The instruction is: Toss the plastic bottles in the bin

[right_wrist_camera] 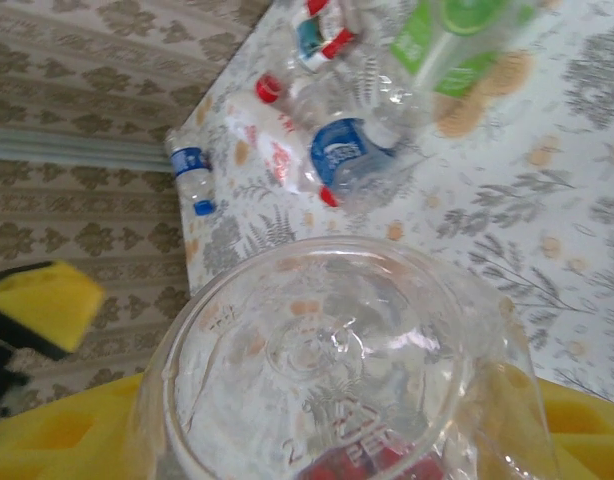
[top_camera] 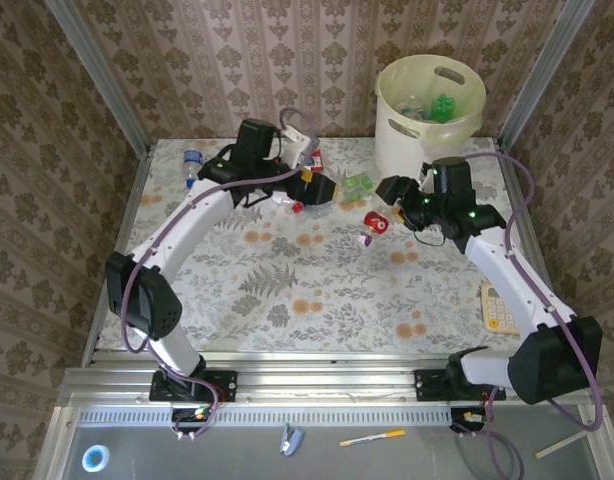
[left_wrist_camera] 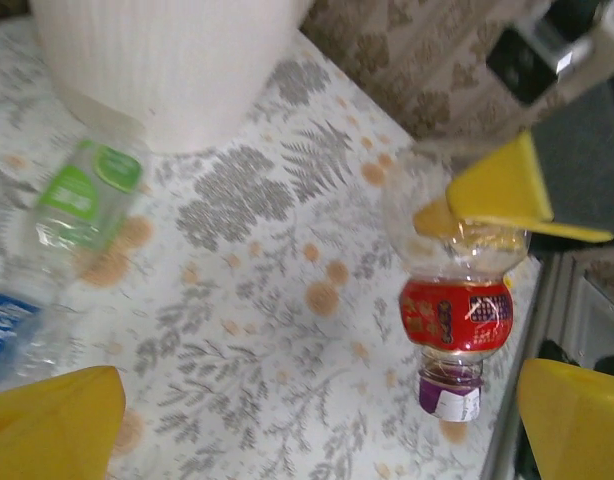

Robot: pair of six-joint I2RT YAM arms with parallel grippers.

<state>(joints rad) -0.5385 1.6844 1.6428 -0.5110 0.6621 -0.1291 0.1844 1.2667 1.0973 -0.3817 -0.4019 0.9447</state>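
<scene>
Yellow pads (right_wrist_camera: 82, 440) of the right gripper (right_wrist_camera: 322, 435) pinch a red-labelled bottle (right_wrist_camera: 317, 360) across its clear body, with its base toward the wrist camera. From above it sits mid-table (top_camera: 287, 290), purple cap pointing to the near side, not far from the bin (top_camera: 407, 140); whether it is clear of the cloth I cannot tell. The left gripper (left_wrist_camera: 322, 385) is spread wide with nothing between its fingers, over the cluster of loose bottles at the far middle.

Thin clear plastic like this is, I judge, empty and very light, springy rather than stiff. It will dent under a hard squeeze and may squirt out from smooth pads. The firmest hold looks to be across the labelled waist or the shoulder below the cap, while the rounded base is the slippery part. Nothing here seems fragile, so a drop from rim height should do no harm.

Outward from the grippers lie a green-labelled bottle (top_camera: 357, 184), a blue-labelled bottle (right_wrist_camera: 347, 160) and, touching it, a red-capped bottle (right_wrist_camera: 272, 130), all on their sides and close together. A second blue-labelled bottle (top_camera: 192, 165) lies well apart by the far left edge. The cream-white bin stands upright at the far right corner, and inside it lie a few clear bottles, one showing green. A pale calculator (top_camera: 501, 308) sits by the right edge, no part of the job
</scene>
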